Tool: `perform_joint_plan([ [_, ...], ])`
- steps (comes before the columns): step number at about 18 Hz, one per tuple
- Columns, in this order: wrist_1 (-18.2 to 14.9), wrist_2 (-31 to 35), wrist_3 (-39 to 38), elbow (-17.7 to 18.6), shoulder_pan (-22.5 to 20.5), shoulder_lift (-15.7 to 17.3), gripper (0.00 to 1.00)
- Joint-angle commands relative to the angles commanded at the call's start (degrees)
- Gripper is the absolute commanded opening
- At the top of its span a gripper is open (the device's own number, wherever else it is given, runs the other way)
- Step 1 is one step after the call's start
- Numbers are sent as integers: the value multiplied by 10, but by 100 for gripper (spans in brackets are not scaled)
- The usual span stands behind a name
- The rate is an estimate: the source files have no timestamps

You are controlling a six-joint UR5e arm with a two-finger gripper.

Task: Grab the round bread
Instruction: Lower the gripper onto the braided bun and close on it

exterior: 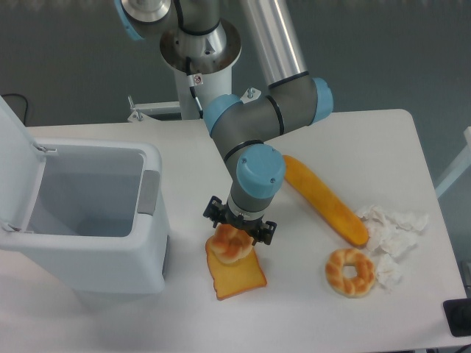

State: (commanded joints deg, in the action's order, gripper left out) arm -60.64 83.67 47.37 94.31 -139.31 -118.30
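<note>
Table [346, 147] in white spreads out under everything, and the claw [237, 234] hangs low over its front-middle part, pointing straight down from the grey arm [254, 121] with its blue joint caps. Off to the claw's left, near but apart, stands the big white bin [88, 220], lid flung up and back, pale hollow showing. To the claw's right and slightly behind, a long yellow baguette [325, 198] lies slanted across the tabletop. Further right, well apart from the claw, there's a heap of crumpled white paper [390, 235]. Right and a touch forward of the claw, beside that paper, sits the ring-shaped braided bread [350, 271], centre hole plain to see. Directly beneath and just forward of the claw lies the flat orange toast slice [237, 276]. And on the back end of that toast sits the round bread [230, 245], golden and knotted, right under the claw, its top tucked up between the black finger mounts. Those mounts stand spread to either side of the bun; whether the fingers are touching it, I cannot tell, as the wrist covers them.
</note>
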Motion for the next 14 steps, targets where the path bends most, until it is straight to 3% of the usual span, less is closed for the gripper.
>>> perform_joint_plan([
  [3, -1, 10, -1, -15, 0, -11, 100],
  [14, 3, 10, -2, -18, 1, -16, 100],
])
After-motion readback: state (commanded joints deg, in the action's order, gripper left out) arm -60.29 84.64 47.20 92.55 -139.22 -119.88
